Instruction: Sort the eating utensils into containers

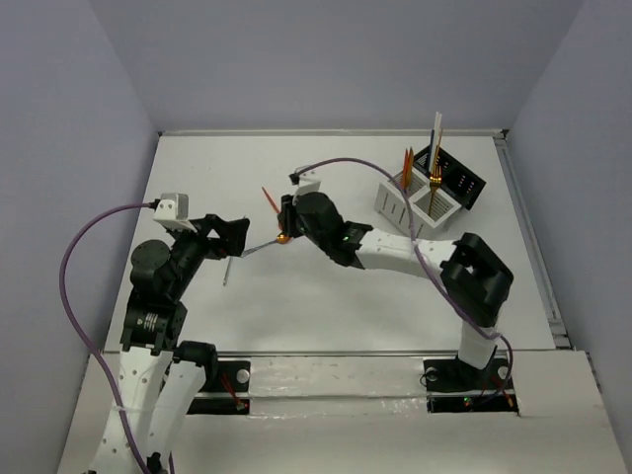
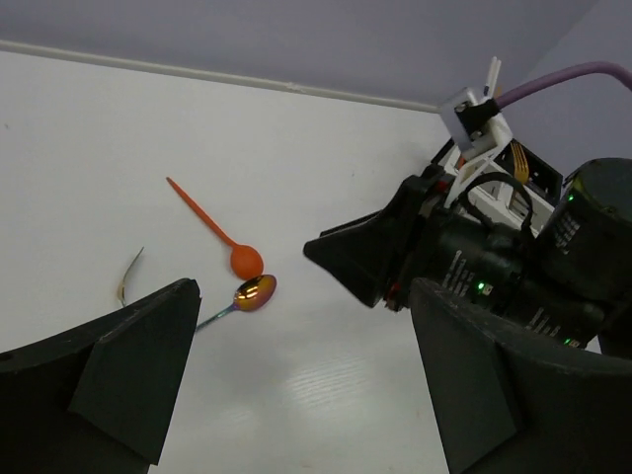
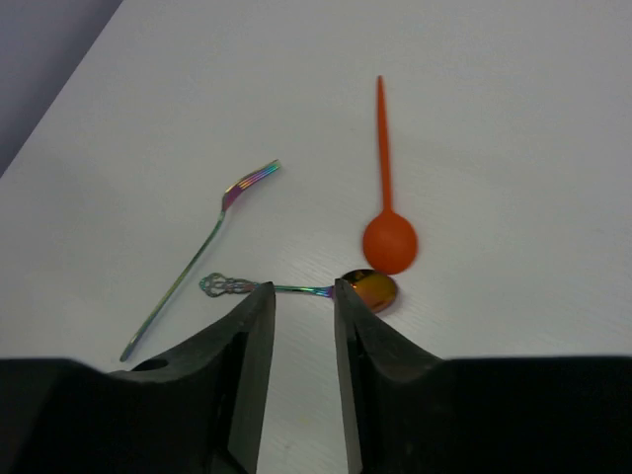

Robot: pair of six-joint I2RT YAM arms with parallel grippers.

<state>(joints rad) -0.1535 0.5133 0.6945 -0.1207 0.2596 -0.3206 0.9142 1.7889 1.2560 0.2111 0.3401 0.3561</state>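
Where the white desk [image 1: 326, 316] reaches its far right corner, a small white slatted caddy [image 1: 400, 205] with square compartments stands joined to a black perforated box [image 1: 462, 182].

Top view: thin orange-red handles [image 1: 408, 161] stand upright in the caddy's left compartment and gold-brown handles [image 1: 433, 176] in the one beside it. A pale stick [image 1: 435, 124] rises highest; its compartment cannot be told, nor can what the black box holds. Three pieces lie loose at mid-desk, well apart from the containers: an orange-red plastic spoon [image 1: 269, 200], a metal spoon [image 1: 267, 245] and a slim fork [image 1: 226, 271]. The right claw [image 1: 285, 227] hangs over the metal spoon.

Left wrist view: the left claw [image 2: 301, 296] is spread wide, with nothing between its fingers. Beyond it, the orange-red spoon's round bowl lies just beside the metal spoon's gold-brown bowl; whether they touch cannot be told. The fork lies apart to the left.

Right wrist view: the right claw's fingers [image 3: 247, 355] stand a narrow gap apart, pinching nothing. The metal spoon's rainbow-tinted handle, ornate at its end, crosses that gap at the fingertips. The fork, of the same tint, lies aslant to the left.
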